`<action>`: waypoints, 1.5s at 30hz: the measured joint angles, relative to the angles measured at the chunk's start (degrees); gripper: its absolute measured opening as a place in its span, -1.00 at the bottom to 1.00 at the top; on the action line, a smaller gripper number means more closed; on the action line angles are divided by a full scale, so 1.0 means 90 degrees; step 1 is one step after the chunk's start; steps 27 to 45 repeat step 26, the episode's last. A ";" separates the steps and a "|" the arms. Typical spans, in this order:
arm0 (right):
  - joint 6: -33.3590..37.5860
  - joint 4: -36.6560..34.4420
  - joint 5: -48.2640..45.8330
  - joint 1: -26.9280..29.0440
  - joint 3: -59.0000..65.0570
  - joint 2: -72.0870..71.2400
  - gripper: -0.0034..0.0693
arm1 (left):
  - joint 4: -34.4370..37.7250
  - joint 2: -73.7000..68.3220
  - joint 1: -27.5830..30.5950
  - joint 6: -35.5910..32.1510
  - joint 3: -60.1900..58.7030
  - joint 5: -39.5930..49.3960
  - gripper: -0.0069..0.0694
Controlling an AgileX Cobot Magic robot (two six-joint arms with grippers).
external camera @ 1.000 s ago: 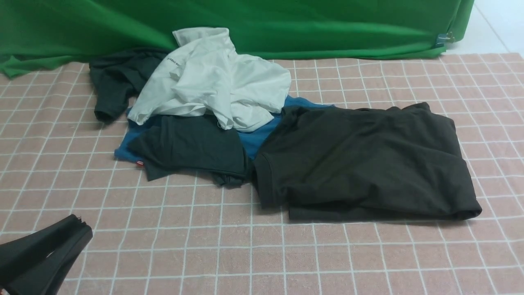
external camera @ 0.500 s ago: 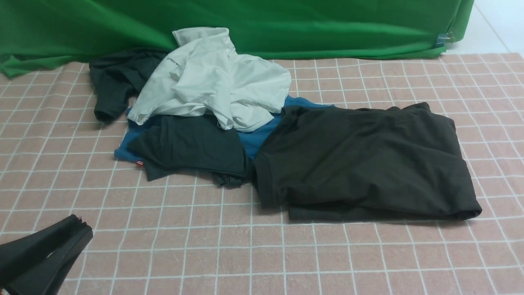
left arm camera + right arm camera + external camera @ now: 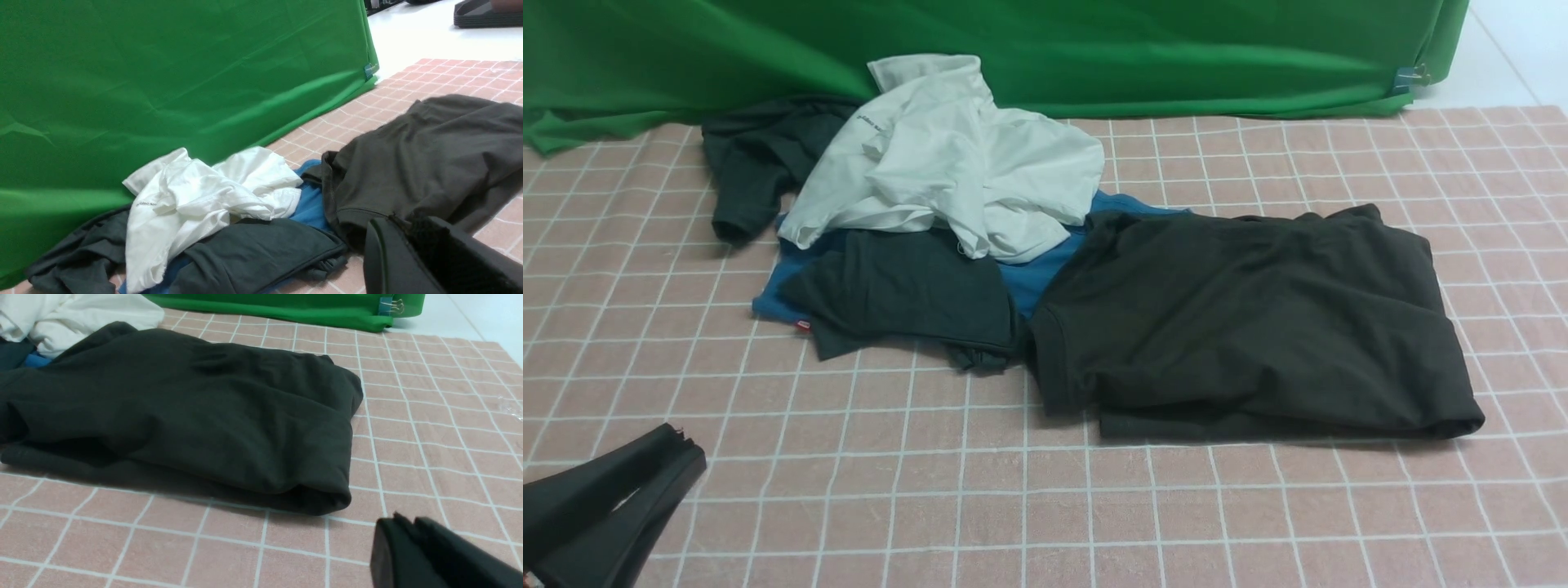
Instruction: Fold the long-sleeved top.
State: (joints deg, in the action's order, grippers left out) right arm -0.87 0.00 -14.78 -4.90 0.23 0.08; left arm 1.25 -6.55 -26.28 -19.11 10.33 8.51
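We log the long-sleeved top lying folded on the pink checked cloth, well ahead and to the right of the left gripper. That gripper hangs high near the cloth's near-left area, jaws pressed together, holding nothing. The right gripper shows only in its wrist view, just short of the top's near corner; its fingers look nearly together, but we cannot tell for sure. Beyond the left gripper lie 3 other garments: white shirt, dark tee, blue garment.
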 joint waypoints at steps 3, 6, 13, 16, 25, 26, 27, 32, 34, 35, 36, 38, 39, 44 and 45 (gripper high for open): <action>0.0000 0.0000 0.0000 0.0000 0.0000 0.0000 -0.63 | 0.0184 0.0043 0.0557 0.0000 -0.0186 -0.0126 -0.79; 0.0000 0.0000 0.0000 0.0000 0.0000 0.0000 -0.61 | 0.0938 0.0270 0.2024 0.0000 -0.0567 0.0079 -0.79; 0.0000 0.0000 0.0003 0.0000 0.0000 0.0000 -0.57 | 0.1226 0.0683 0.3238 0.0006 -0.1159 0.1028 -0.79; 0.0000 0.0000 0.0009 0.0000 0.0000 0.0000 -0.55 | 0.1275 0.0716 0.3252 0.0001 -0.1173 0.1082 -0.79; -0.0006 0.0000 0.0021 0.0000 0.0000 -0.0002 -0.51 | 0.1311 0.0724 0.3252 0.0001 -0.1173 0.1082 -0.79; -0.0006 0.0000 0.0021 0.0000 0.0000 -0.0002 -0.51 | 0.1311 0.0724 0.3252 0.0001 -0.1173 0.1082 -0.79; -0.0006 0.0000 0.0021 0.0000 0.0000 -0.0002 -0.51 | 0.1311 0.0724 0.3252 0.0001 -0.1173 0.1082 -0.79; -0.0006 0.0000 0.0021 0.0000 0.0000 -0.0002 -0.51 | 0.1311 0.0724 0.3252 0.0001 -0.1173 0.1082 -0.79; -0.0006 0.0000 0.0021 0.0000 0.0000 -0.0002 -0.51 | 0.1311 0.0724 0.3252 0.0001 -0.1173 0.1082 -0.79; -0.0006 0.0000 0.0021 0.0000 0.0000 -0.0002 -0.51 | 0.1311 0.0724 0.3252 0.0001 -0.1173 0.1082 -0.79; -0.0006 0.0000 0.0021 0.0000 0.0000 -0.0002 -0.51 | 0.1311 0.0724 0.3252 0.0001 -0.1173 0.1082 -0.79; -0.0006 0.0000 0.0021 0.0000 0.0000 -0.0002 -0.51 | 0.1311 0.0724 0.3252 0.0001 -0.1173 0.1082 -0.79; -0.0006 0.0000 0.0021 0.0000 0.0000 -0.0002 -0.51 | 0.1311 0.0724 0.3252 0.0001 -0.1173 0.1082 -0.79; -0.0006 0.0000 0.0021 0.0000 0.0000 -0.0002 -0.51 | 0.1311 0.0724 0.3252 0.0001 -0.1173 0.1082 -0.79; -0.0006 0.0000 0.0021 0.0000 0.0000 -0.0002 -0.51 | 0.1311 0.0724 0.3252 0.0001 -0.1173 0.1082 -0.79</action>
